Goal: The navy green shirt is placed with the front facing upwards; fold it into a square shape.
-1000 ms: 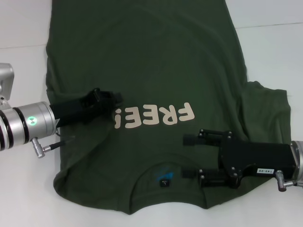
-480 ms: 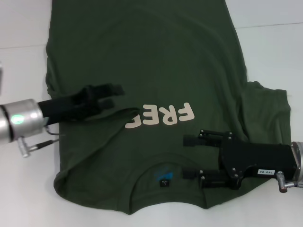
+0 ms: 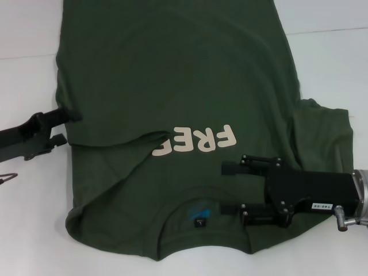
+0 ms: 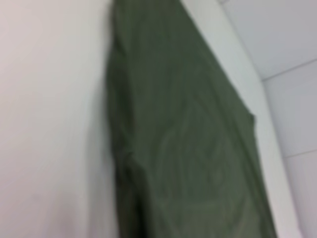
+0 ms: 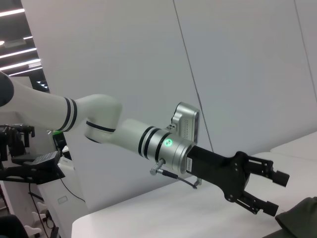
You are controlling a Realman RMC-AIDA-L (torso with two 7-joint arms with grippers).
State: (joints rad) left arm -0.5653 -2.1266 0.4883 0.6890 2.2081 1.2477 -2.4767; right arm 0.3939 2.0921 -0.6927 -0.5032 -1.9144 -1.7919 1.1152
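On the white table (image 3: 29, 34): dark olive-green cotton T-shirt (image 3: 172, 75), front up, cream "FREE" print (image 3: 198, 140) partly covered by a fold.
Left hand (image 3: 66, 126): at the shirt's left edge, black fingers spread apart, upper fingertip above the cloth, gripping nothing.
Right hand (image 3: 226, 190): hovering over the shirt beside the neck label (image 3: 199, 219), fingers wide apart, empty.

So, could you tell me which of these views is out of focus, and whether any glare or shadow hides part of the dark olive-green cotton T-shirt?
Left wrist view: soft throughout, the dark olive-green cotton T-shirt without crisp edges. Head view: sharp, evenly lit, no glare; the cream "FREE!" print is partly covered by a cloth fold, not by shadow. Right wrist view: sharp on the left gripper; bright strip lights at the far side.
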